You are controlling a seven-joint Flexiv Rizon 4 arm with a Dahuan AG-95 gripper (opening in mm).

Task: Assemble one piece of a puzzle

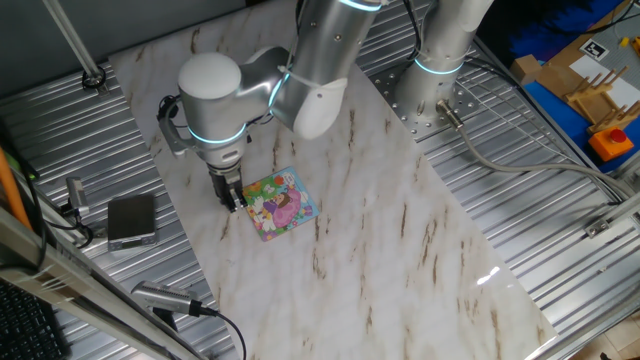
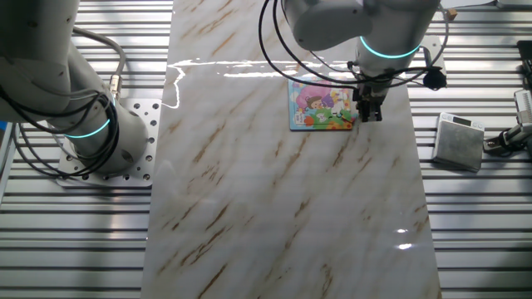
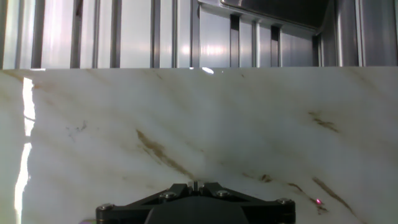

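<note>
The tiny green jigsaw piece cannot be made out in any view; whether it sits between the fingers or already in the board cannot be told. The small square jigsaw puzzle board with its pink, purple, yellow and green cartoon picture and blue edging lies flat on the white marble-patterned surface, lined up with the surface's edges in one fixed view as in the other. The black two-finger gripper points straight down at the board's edge, its tips at or just over the border on the side nearest the small grey box; the other fixed view shows the same, with the gripper at the board's right-hand edge and the grey box well apart on the ribbed metal tabletop. In the hand view the fingers appear drawn together, tips meeting at a narrow point low in the frame, but whether anything is pinched between them cannot be told. The hand view otherwise shows bare veined surface ahead of the tips. The silver arm with teal-lit joint rings bends over the board from the far side
</note>
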